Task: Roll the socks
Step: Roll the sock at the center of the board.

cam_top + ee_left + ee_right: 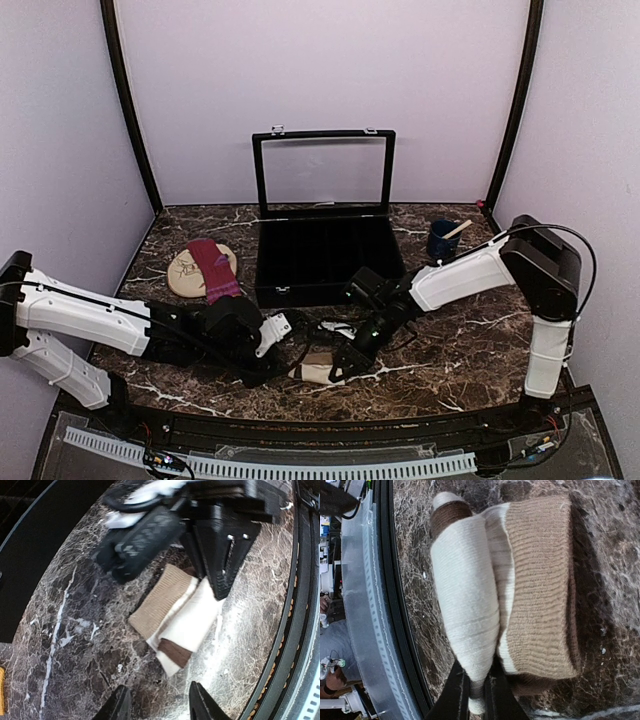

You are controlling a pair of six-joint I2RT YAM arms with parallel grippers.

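The cream-beige sock (318, 368) lies partly rolled near the table's front edge, with a ribbed tan cuff (160, 602) and a brown patch (175, 651). My right gripper (476, 695) is shut on its cream rolled fold (467, 595); in the top view that gripper (345, 362) sits at the sock's right end. My left gripper (160, 705) stands open just short of the sock's brown end, with nothing between its fingers. The maroon sock (213, 268) lies flat at the back left, on a tan oval mat (183, 275).
A black case (325, 262) with its glass lid raised stands at the middle back. A dark blue cup (442, 240) with a wooden stick is at the back right. A black rail (285, 630) runs along the table's front edge, close to the sock.
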